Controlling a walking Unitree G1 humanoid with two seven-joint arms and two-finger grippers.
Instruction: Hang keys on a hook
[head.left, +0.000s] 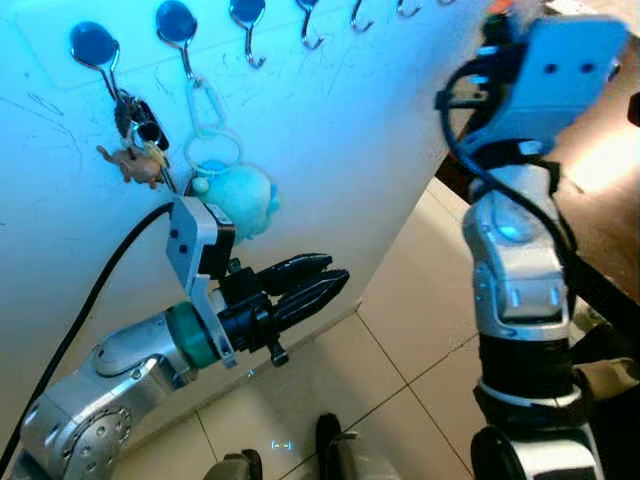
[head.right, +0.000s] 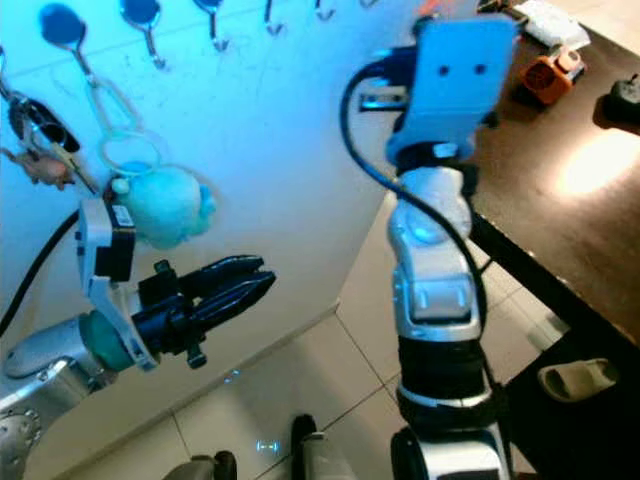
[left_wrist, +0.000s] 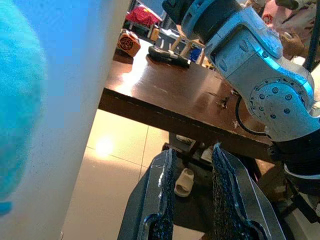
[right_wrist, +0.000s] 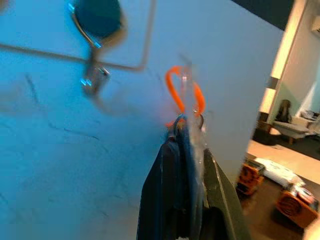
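A row of metal hooks on round blue bases runs along the top of the white wall. The far-left hook (head.left: 95, 50) carries a bunch of keys (head.left: 138, 125) with a small brown figure. On the hook beside it (head.left: 178, 28) hangs a white clip with a teal plush (head.left: 238, 200). My right arm (head.left: 520, 230) is raised towards the free hooks (head.left: 312, 30). My right gripper (right_wrist: 182, 127) is shut on an orange key loop (right_wrist: 172, 85), close to the wall and just off a blurred hook (right_wrist: 95, 50). My left gripper (head.left: 325, 282) hangs below the plush, slightly open and holding nothing.
A dark brown table (head.right: 560, 200) stands to the right with an orange object (head.right: 555, 70) and a black one (head.right: 625, 100) on it. A slipper (head.right: 575, 378) lies on the floor under its edge. Pale floor tiles (head.left: 400, 330) run along the wall's foot.
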